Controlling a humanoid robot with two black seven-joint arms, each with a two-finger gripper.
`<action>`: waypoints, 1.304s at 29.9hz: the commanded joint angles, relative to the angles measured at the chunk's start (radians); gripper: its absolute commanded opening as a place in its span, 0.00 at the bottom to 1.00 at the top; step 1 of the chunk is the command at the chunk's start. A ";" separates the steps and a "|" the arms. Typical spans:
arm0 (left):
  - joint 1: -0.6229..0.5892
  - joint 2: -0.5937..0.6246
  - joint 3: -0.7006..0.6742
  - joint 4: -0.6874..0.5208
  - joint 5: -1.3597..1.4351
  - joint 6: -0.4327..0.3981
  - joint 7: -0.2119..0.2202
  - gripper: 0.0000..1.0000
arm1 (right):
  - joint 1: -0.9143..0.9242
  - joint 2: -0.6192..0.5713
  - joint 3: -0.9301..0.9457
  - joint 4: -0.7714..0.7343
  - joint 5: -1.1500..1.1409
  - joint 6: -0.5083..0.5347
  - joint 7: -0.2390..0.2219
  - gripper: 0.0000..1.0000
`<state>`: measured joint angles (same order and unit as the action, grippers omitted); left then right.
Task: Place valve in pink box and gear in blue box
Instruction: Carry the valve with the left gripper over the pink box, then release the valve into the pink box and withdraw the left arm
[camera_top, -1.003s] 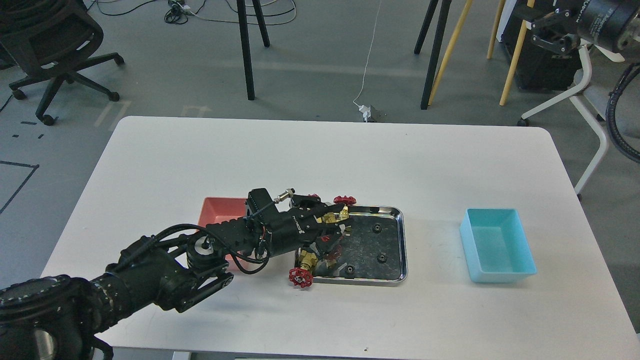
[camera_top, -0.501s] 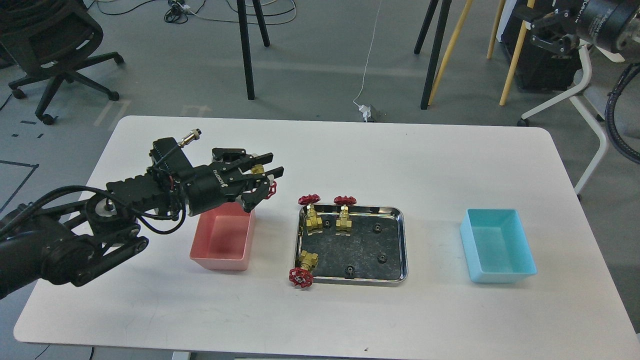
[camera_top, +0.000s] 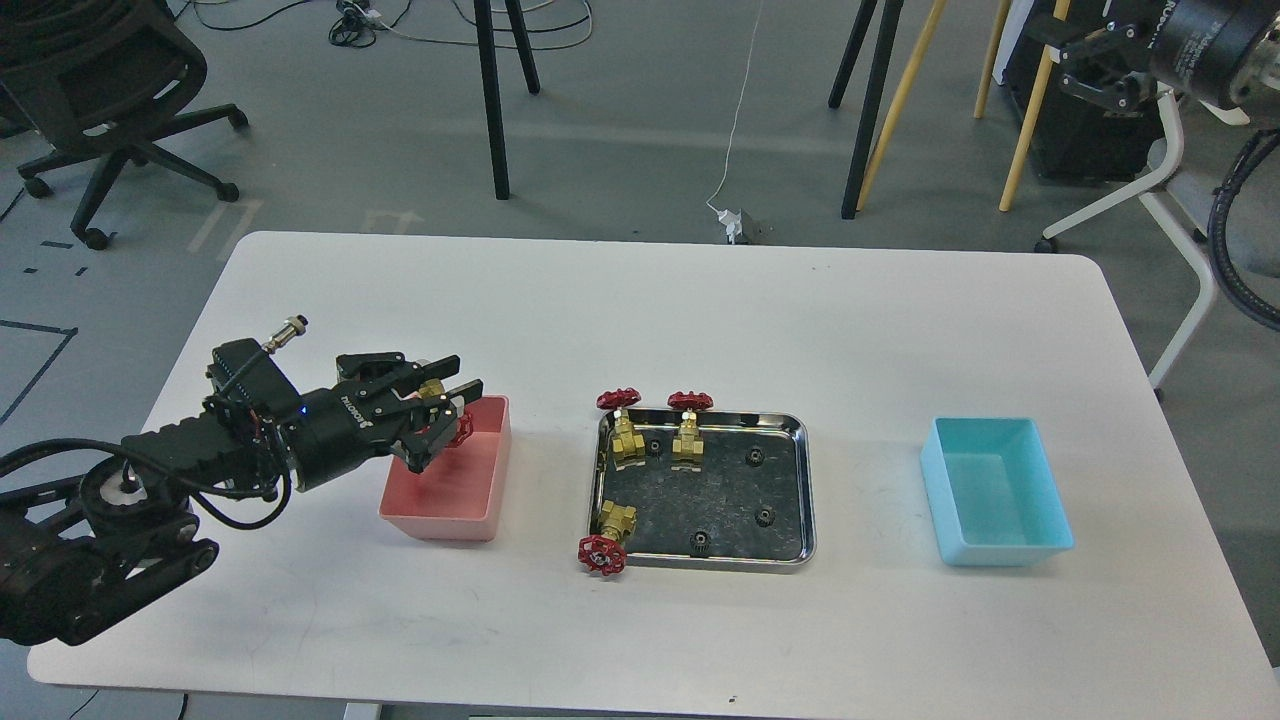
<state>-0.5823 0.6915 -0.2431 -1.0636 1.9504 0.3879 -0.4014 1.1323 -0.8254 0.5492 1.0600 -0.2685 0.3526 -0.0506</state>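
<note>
My left gripper (camera_top: 447, 402) is shut on a valve (camera_top: 458, 428) with a brass body and a red handwheel. It holds the valve just above the back right part of the pink box (camera_top: 452, 488). Three more valves lie at the steel tray: two lying at its back left (camera_top: 621, 424) (camera_top: 688, 424), one lying over its front left corner (camera_top: 604, 542). Several black gears (camera_top: 755, 457) lie in the tray. The blue box (camera_top: 995, 492) stands at the right and looks empty. My right gripper (camera_top: 1098, 62) is raised far off at the top right, away from the table.
The steel tray (camera_top: 798, 492) sits mid-table between the two boxes. An office chair (camera_top: 95, 100), stand legs and cables are on the floor behind the table. The white table (camera_top: 640, 320) reaches to the front edge near my arm.
My left gripper lifted a valve out of the tray, carried it left and then moved over the pink box. The right arm has barely moved.
</note>
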 joint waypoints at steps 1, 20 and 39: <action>0.031 -0.016 0.001 0.059 -0.011 0.035 -0.002 0.13 | 0.000 0.000 -0.003 0.000 0.000 -0.006 0.000 0.99; 0.078 -0.135 0.001 0.146 -0.099 0.092 0.003 0.61 | 0.004 0.029 -0.005 -0.020 -0.001 -0.011 0.000 0.99; -0.172 -0.058 -0.201 0.134 -0.838 -0.186 -0.004 0.92 | 0.003 0.051 -0.113 0.053 -0.233 0.022 0.001 0.98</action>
<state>-0.6696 0.5917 -0.3804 -0.9298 1.3025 0.3425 -0.4049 1.1352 -0.7749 0.4811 1.0701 -0.3777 0.3565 -0.0502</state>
